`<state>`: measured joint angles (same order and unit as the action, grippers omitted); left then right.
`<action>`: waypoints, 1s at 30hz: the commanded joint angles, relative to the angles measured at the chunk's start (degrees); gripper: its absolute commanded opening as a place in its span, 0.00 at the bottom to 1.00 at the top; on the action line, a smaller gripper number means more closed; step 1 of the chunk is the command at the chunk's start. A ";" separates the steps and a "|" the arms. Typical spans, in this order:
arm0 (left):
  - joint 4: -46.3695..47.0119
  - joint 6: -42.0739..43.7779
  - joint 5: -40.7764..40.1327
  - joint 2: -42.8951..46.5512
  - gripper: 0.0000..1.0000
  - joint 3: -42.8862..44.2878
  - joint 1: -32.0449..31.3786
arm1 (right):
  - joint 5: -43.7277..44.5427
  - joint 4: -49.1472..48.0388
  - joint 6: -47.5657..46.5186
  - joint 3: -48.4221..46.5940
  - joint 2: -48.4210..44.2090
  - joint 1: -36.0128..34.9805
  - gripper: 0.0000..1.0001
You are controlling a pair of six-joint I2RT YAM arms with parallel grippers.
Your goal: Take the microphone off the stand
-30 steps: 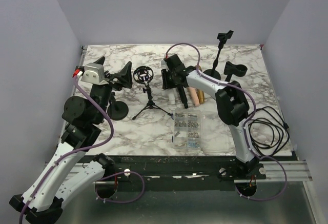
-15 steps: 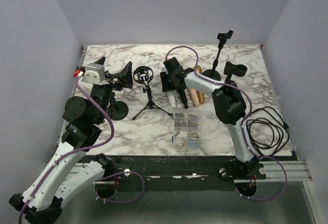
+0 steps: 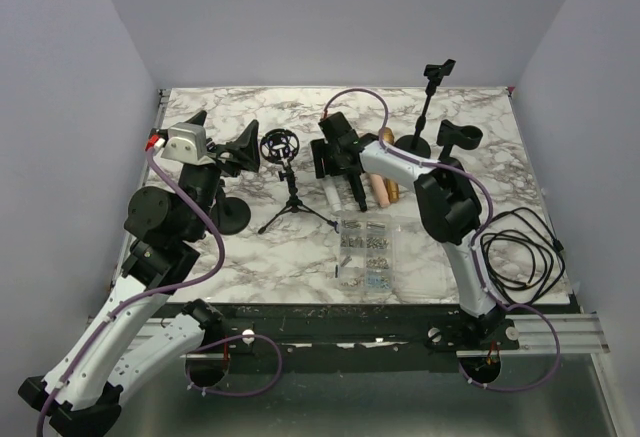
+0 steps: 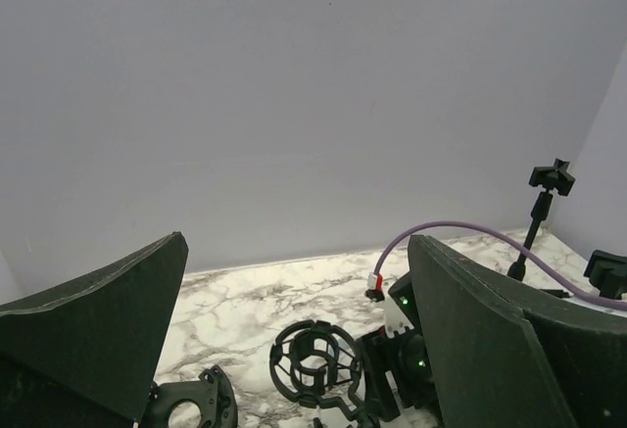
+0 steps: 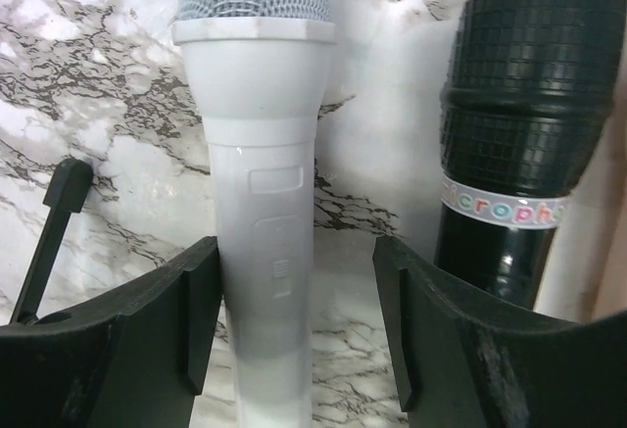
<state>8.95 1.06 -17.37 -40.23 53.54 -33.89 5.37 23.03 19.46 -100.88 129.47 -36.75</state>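
Note:
The small tripod stand [image 3: 293, 202] holds an empty round shock mount [image 3: 279, 146], also seen low in the left wrist view as the shock mount [image 4: 315, 364]. A white microphone [image 5: 260, 203] with a grey mesh head lies on the marble, and from above the microphone [image 3: 331, 193] sits just right of the tripod. My right gripper [image 5: 294, 320] is open around its handle: the left finger touches it and the right finger stands apart. Seen from above, the right gripper [image 3: 326, 162] is low over it. My left gripper [image 3: 222, 135] hangs wide open left of the shock mount, holding nothing.
A black microphone [image 5: 519, 124] lies right beside the white one, then a pink microphone [image 3: 378, 189] and a gold one [image 3: 392, 189]. A clear parts box [image 3: 365, 252], a round-base stand [image 3: 228, 215], a tall clamp stand [image 3: 430, 97] and a coiled cable [image 3: 520, 247] also occupy the table.
My right gripper's jaws have spread apart off the white microphone, which now rests on the table, and the arm has edged slightly left. The left arm has not moved.

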 commanded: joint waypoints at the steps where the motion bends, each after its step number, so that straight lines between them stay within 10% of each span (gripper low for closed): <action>1: 1.16 0.77 -1.09 -0.05 0.98 -0.57 -0.39 | 3.36 2.77 -1.32 -3.01 -5.14 0.01 0.69; 18: 1.25 1.05 -1.35 0.06 0.98 -0.63 -0.87 | 27.00 8.44 -15.02 -21.35 -19.55 1.74 0.82; 30: 1.33 1.62 -1.71 0.07 0.98 -0.69 -1.78 | 17.97 11.31 -13.38 -22.89 -22.78 17.10 0.61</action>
<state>8.97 1.98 -17.65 -40.45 53.54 -35.16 27.16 31.81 5.80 -123.35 108.18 -22.70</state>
